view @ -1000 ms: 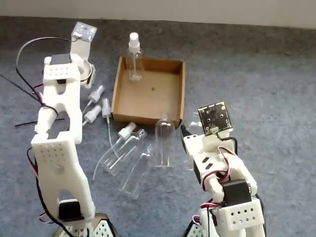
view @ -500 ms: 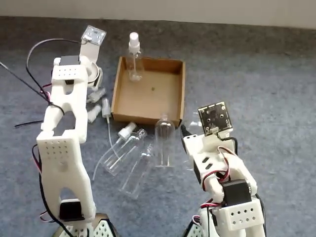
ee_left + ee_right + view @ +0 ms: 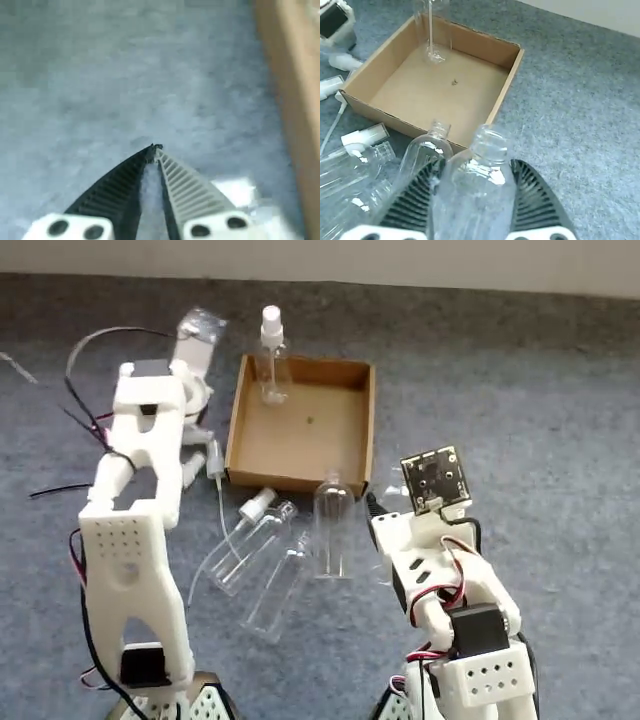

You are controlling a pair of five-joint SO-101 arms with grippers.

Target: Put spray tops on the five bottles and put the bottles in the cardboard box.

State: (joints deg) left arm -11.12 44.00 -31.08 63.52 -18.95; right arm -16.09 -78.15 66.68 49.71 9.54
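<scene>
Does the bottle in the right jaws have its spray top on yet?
Off. The bottle between the right gripper's jaws ends in a bare, open neck; nothing is fitted on it.

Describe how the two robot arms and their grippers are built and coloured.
The left arm and right arm are blocky white plastic shells with rows of small holes, black motor blocks at the joints, and thin red and black cables. The left gripper and right gripper have black, ribbed, tapering fingers on white bases with screw holes.
</scene>
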